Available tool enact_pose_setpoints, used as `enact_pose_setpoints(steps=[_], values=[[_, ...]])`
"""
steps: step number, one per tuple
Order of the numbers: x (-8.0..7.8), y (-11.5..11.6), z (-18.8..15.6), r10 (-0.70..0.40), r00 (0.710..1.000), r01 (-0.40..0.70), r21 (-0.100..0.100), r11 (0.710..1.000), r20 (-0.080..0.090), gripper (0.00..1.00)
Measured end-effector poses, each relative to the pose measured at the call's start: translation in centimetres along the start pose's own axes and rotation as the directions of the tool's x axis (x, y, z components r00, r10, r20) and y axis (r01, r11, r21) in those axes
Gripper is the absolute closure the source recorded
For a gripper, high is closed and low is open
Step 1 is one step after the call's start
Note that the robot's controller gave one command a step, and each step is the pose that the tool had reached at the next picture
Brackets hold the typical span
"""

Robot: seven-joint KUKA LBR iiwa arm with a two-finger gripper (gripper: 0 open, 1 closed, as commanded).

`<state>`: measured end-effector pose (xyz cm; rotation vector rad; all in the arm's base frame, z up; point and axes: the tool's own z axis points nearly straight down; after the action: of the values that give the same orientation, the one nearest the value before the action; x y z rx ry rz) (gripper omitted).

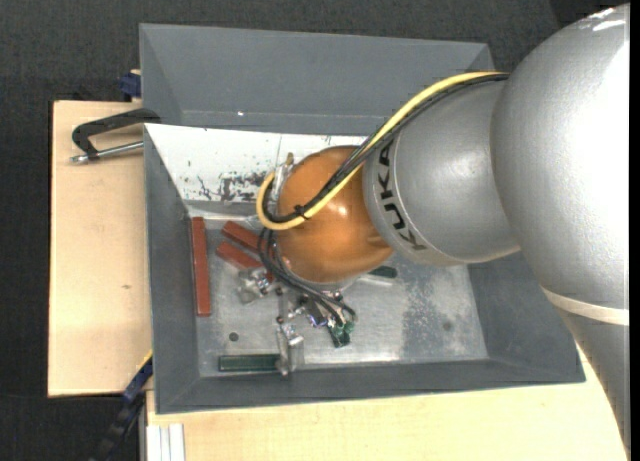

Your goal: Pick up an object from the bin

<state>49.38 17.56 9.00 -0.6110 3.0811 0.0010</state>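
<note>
My gripper (291,341) reaches down below the orange wrist cover to the bin's front floor, its metal tip close to the front wall. Just left of that tip lies a dark green flat bar (249,362), its right end touching or nearly touching the tip. A small green and blue piece (344,330) sits right of the gripper. A grey metal bit (252,287) lies up and to the left, partly under the cables.
A long red-brown stick (202,266) lies along the left wall, and two shorter red-brown pieces (239,241) rest beside it. A thin green item (385,272) peeks out at the cover's right. The arm hides the bin's right and middle.
</note>
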Motion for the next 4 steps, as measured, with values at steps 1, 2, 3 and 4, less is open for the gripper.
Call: enact_pose_setpoints(steps=[1, 2, 3, 4], values=[[0.4, -1.7, 0.5, 0.06, 0.998, -0.06, -0.001, 0.998, -0.002, 0.0], [0.8, -3.0, -3.1, 0.102, 0.995, -0.102, -0.001, 0.995, 0.002, 0.0], [0.8, -3.3, -4.0, 0.105, 0.994, -0.105, -0.001, 0.995, 0.003, 0.0], [0.2, -6.0, -3.6, 0.172, 0.985, -0.172, 0.0, 0.985, 0.009, 0.0]])
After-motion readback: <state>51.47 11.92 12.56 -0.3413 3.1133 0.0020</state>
